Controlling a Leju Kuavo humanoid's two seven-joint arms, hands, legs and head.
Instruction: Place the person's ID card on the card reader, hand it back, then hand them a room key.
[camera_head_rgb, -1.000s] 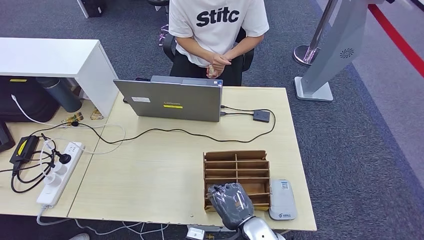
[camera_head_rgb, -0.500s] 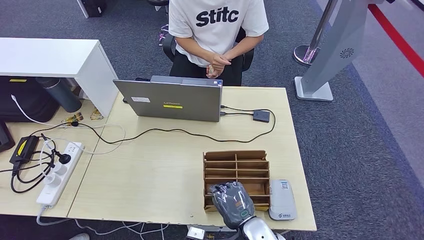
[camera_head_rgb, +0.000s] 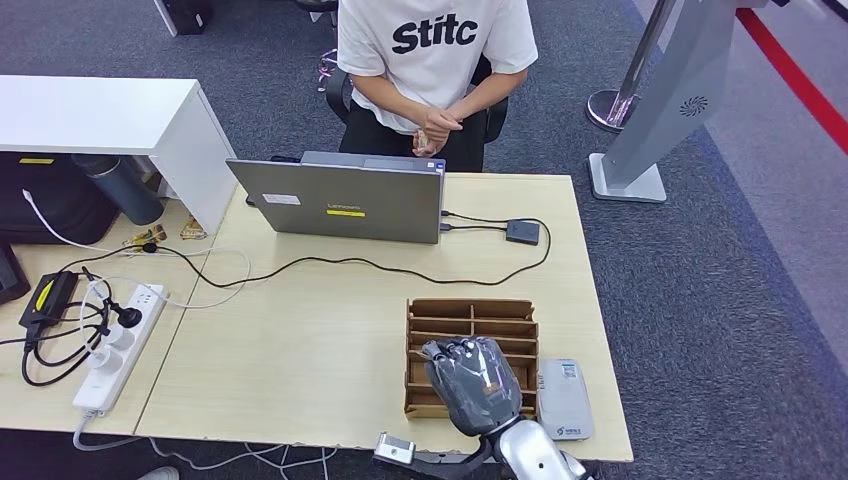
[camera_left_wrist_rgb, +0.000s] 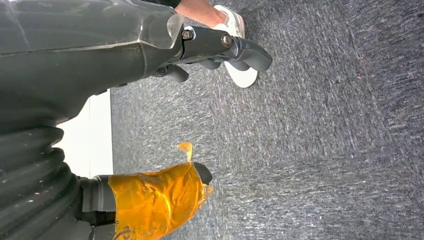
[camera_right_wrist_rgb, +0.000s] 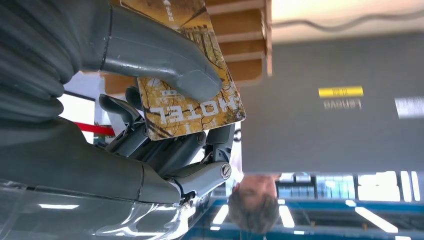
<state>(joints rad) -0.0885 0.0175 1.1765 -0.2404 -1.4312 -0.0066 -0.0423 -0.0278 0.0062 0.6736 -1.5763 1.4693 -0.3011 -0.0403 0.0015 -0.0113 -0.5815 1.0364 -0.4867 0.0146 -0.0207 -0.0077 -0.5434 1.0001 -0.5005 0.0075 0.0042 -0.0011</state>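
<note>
Right robot hand (camera_right_wrist_rgb: 165, 100) pinches glossy flat room key (camera_right_wrist_rgb: 187, 107) — over slatted wooden rack (camera_head_rgb: 470, 325).

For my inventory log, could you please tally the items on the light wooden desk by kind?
Laptop: 1
Small black box cabled to the laptop: 1
Wooden slotted card organizer: 1
Card reader: 1
Hotel key card, held above the organizer by the right hand: 1
Total: 5

- My right hand (camera_head_rgb: 474, 385), lower middle of the head view, is dark grey.
- Room key (camera_right_wrist_rgb: 192, 97) I'm pinching: golden-brown autumn-tree print, white "HOTEL" lettering.
- Card box (camera_head_rgb: 470, 322): plain brown cardboard.
- Card reader (camera_head_rgb: 564, 398) beside it: light grey.
- Person's shirt (camera_head_rgb: 432, 50), top centre: white with black letters.
- Laptop (camera_head_rgb: 338, 205): grey, yellow sticker.
</note>
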